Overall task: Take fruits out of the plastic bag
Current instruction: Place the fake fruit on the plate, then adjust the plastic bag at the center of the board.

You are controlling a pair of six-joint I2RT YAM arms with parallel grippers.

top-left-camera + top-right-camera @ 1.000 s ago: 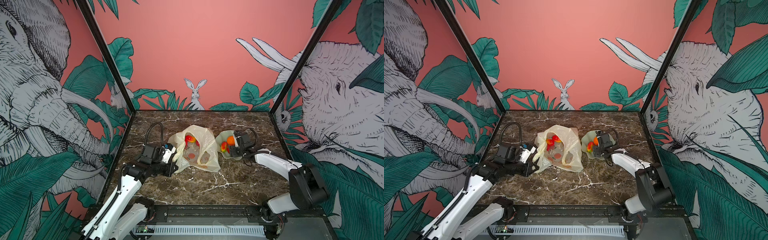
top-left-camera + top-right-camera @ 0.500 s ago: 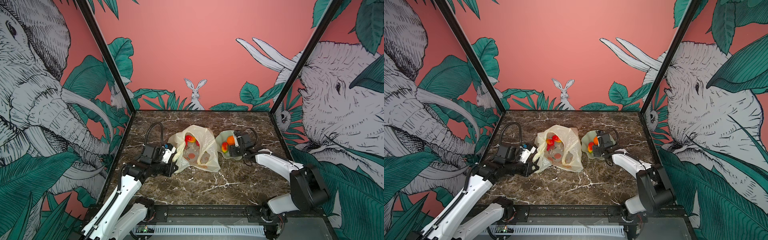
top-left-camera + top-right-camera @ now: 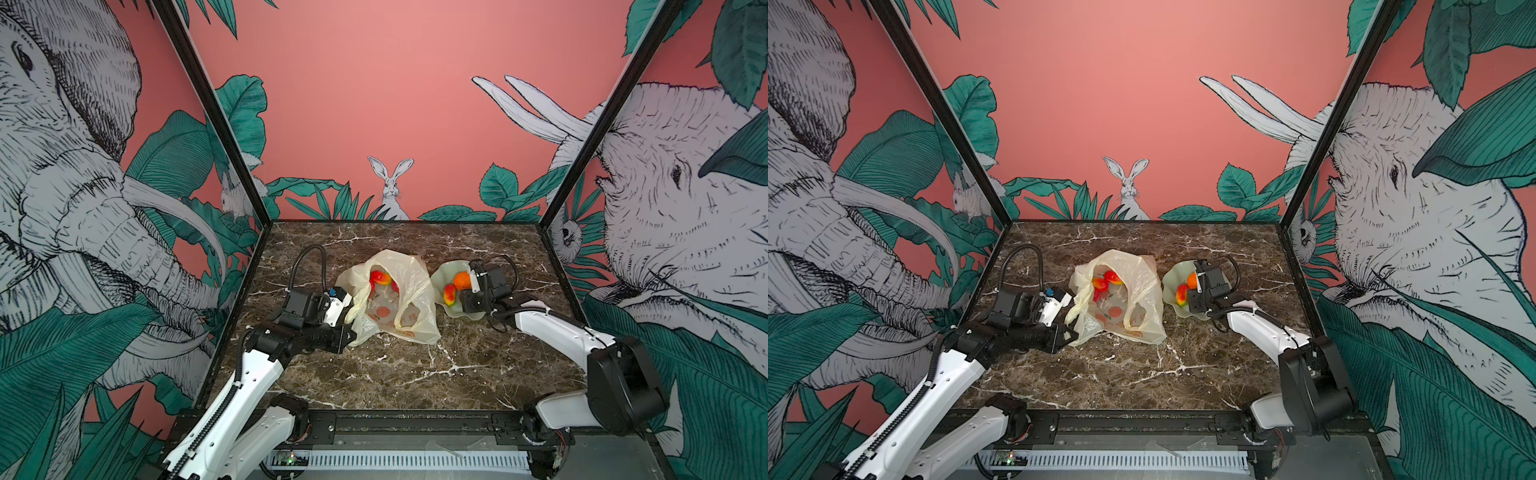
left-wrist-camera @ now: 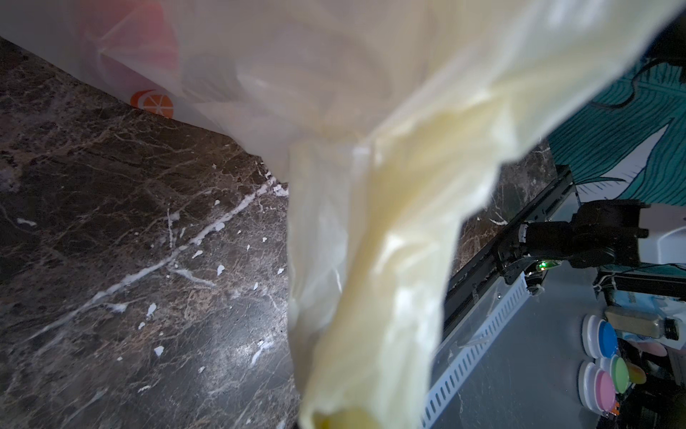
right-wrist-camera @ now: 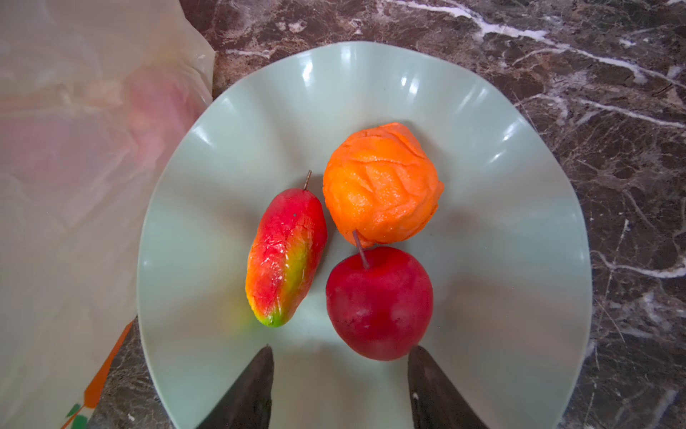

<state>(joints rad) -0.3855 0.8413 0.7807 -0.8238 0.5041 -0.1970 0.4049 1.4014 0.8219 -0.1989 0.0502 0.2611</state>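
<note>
The pale-yellow plastic bag [image 3: 409, 299] [image 3: 1142, 299] lies mid-table with its mouth held up, and red-yellow fruits [image 3: 380, 277] [image 3: 1106, 280] show inside it. My left gripper [image 3: 351, 313] is shut on the plastic bag's handle [image 4: 371, 223], which fills the left wrist view. A pale green dish [image 5: 482, 185] [image 3: 440, 278] holds an orange [image 5: 382, 185], a red-yellow oval fruit [image 5: 286, 252] and a red apple [image 5: 378, 304]. My right gripper [image 5: 341, 349] [image 3: 471, 291] hovers over the dish, open, with nothing between its fingers. The apple lies just beyond its tips.
The dish stands right of the bag, nearly touching it [image 5: 200, 74]. Dark marble tabletop [image 3: 415, 374] stretches in front of both. Printed walls close in the left, back and right sides. A black rail [image 3: 415, 419] runs along the front edge.
My right gripper's jaws have opened over the dish. The left arm and the bag have not visibly moved.
</note>
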